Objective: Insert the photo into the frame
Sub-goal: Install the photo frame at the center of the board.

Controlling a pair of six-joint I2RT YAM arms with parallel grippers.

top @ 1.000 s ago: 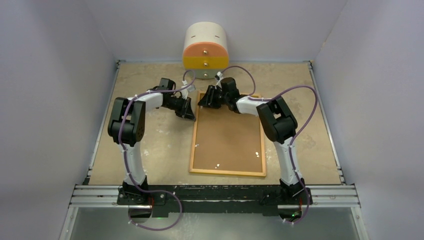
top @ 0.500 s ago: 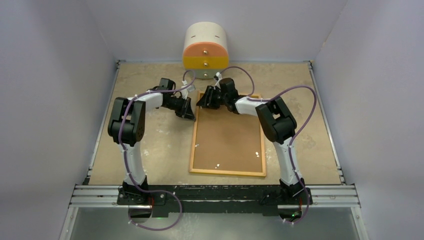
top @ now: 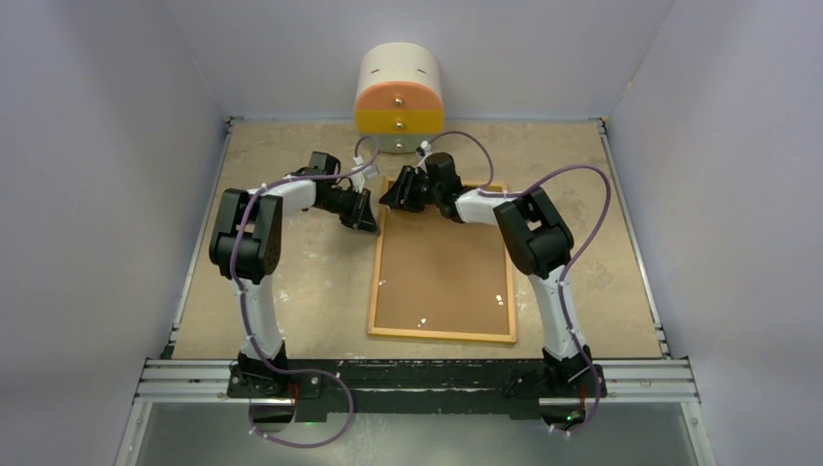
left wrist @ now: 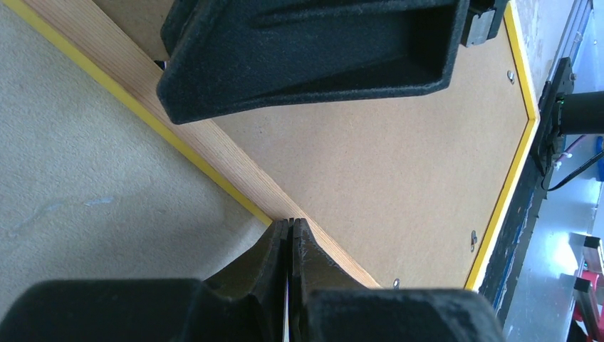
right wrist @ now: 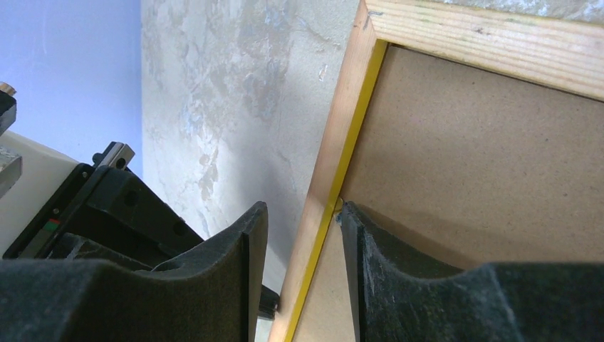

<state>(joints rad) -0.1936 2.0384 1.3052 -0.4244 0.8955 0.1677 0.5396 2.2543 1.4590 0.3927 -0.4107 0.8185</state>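
Note:
The frame (top: pixel 442 335) lies back-up on the table, showing light wood rails with a yellow edge. A brown backing board (top: pixel 442 277) fills it. The photo is hidden. My left gripper (top: pixel 370 221) is shut, its tips (left wrist: pixel 290 222) touching the outer side of the frame's left rail (left wrist: pixel 214 153). My right gripper (top: pixel 396 194) is open at the frame's far left corner. In the right wrist view the right gripper (right wrist: pixel 303 214) straddles the left rail (right wrist: pixel 335 142): one finger rests on the board (right wrist: pixel 484 157), the other hangs over the table outside.
A cream cylindrical drawer unit (top: pixel 399 97) with an orange and a yellow drawer stands at the back centre, just beyond both grippers. Grey walls close in both sides. A metal rail (top: pixel 417 374) runs along the near edge.
My right gripper has crept slightly left and away along the frame's far left corner. The left arm and the frame have not moved.

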